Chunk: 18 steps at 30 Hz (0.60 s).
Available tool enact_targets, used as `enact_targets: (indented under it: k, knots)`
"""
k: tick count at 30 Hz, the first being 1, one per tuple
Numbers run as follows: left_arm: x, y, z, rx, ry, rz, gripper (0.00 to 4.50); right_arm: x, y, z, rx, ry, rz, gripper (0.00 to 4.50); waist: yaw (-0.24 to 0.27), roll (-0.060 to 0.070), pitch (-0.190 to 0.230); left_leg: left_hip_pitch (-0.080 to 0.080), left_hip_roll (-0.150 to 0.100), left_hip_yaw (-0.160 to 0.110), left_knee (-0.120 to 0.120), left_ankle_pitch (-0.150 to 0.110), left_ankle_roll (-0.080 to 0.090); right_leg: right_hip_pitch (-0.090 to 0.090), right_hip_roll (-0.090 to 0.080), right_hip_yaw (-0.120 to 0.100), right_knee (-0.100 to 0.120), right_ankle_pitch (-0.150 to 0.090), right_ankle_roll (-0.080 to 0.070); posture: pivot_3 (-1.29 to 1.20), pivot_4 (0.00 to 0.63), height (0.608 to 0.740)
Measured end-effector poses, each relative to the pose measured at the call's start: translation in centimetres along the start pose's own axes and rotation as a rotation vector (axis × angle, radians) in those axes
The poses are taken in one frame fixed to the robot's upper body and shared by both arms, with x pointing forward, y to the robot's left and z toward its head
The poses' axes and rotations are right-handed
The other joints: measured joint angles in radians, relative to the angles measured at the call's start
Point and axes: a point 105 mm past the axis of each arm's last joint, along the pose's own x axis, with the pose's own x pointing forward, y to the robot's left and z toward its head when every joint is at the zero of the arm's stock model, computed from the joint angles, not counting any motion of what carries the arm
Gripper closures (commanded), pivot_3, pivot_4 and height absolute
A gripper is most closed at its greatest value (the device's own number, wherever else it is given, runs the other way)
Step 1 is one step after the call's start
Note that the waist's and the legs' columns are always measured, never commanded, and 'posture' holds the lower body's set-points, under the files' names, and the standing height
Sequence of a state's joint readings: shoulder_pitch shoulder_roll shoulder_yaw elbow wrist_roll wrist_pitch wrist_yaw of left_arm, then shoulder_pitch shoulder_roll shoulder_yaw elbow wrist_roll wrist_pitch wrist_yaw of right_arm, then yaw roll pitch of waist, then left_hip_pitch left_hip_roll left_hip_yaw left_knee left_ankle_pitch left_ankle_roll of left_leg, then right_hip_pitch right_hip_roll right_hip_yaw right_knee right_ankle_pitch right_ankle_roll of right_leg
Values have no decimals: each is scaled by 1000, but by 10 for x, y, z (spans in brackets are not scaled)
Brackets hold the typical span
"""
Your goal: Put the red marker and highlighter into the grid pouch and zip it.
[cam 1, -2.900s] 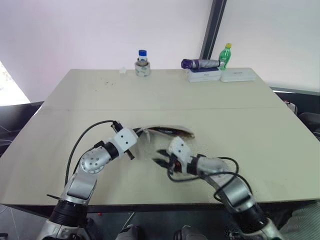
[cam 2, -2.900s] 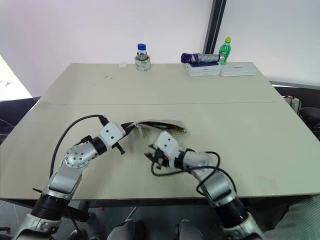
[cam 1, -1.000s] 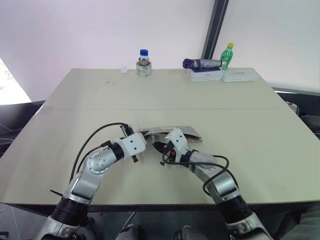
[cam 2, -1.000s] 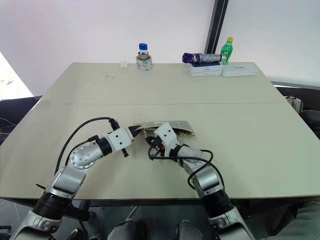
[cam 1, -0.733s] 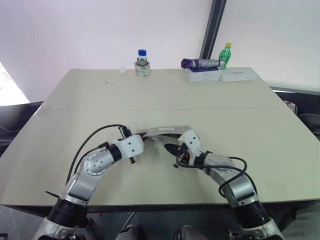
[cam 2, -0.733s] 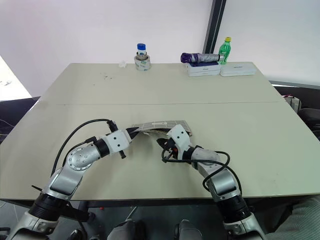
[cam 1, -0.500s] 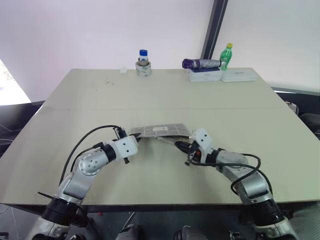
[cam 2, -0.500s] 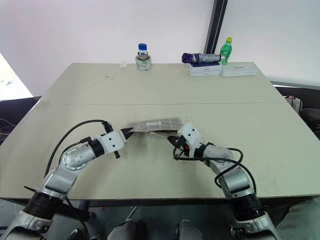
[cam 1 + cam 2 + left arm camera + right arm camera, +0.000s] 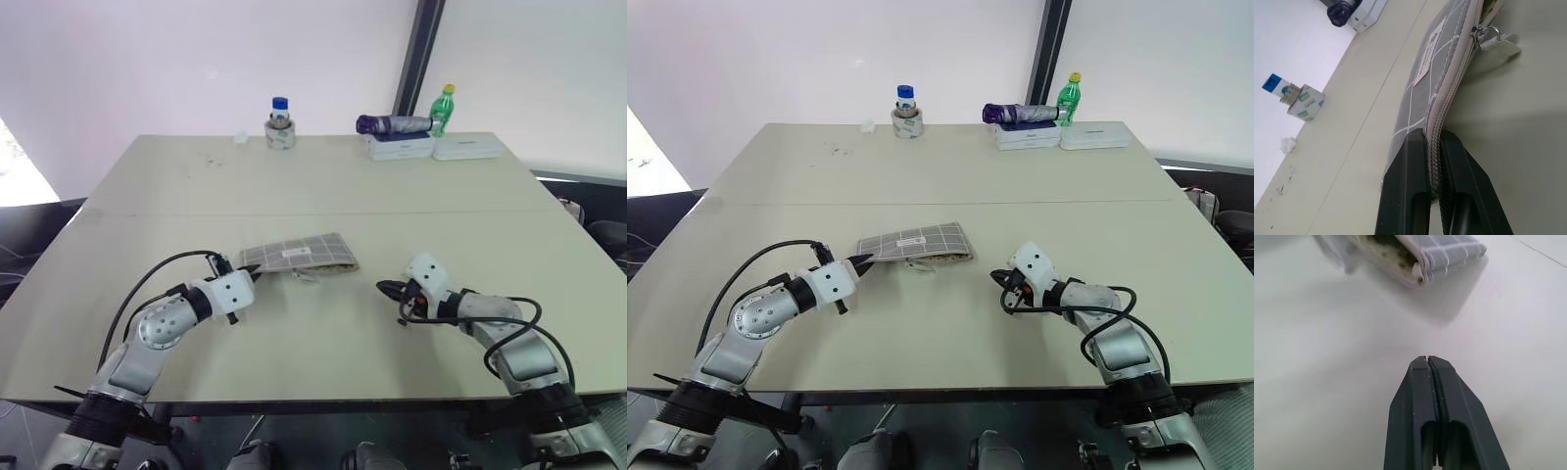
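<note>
Grid pouch [image 9: 299,255], flat grey fabric, white grid lines, on matte worktop [image 9: 323,186].
Zipper edge is pinched in left gripper [image 9: 1433,147] jaws; right gripper [image 9: 1428,363] jaws are closed, empty.

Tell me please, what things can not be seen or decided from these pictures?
- The red marker and highlighter: presumably inside the grid pouch, whose fabric would hide them; cannot confirm.
- Zipper fully closed or not: the left wrist view cuts the pouch's far end; in the right wrist view that end is blurred.
- Label text on the pouch: too small in the head views.
- Left gripper: shut on the pouch's zipper edge; right gripper: shut, apart from the pouch.
</note>
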<state>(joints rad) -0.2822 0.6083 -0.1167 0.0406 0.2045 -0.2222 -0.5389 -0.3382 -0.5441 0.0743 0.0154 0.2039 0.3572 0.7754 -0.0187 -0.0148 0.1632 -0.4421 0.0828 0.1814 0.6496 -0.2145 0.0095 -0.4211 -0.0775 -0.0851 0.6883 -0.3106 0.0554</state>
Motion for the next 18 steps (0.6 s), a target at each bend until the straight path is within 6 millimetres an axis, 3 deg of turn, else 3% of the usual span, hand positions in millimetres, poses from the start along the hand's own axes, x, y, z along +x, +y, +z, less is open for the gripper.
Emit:
enact_targets:
  k: [1, 7, 10, 18]
  knots:
    - [0, 0, 0, -1, -1, 2, 4500, 4, 7, 2, 31, -16, 23, 4480, 0, 0, 0, 0, 0, 0, 0, 0, 0, 0, 0, 0, 0, 0, 0, 0, 150, 738]
    - [6, 2, 5, -23, -19, 21, 4500, 32, 67, 19, 88, -91, 175, 1723, 6, 0, 0, 0, -1, 0, 0, 0, 0, 0, 0, 0, 0, 0, 0, 0, 150, 738]
    - [8, 2, 7, -32, -23, 25, 4500, 45, 75, 23, 84, -97, 148, 1723, 6, 0, 0, 0, -1, 0, 1, 0, 0, 0, 0, 0, 0, 0, 0, 0, 150, 738]
    - [11, 4, 11, -36, -29, 28, 4500, 82, 71, 40, 113, -159, 41, 1723, 3, 0, 0, 0, -1, 1, 1, 0, 0, 0, 1, 0, 0, 0, 0, 0, 150, 738]
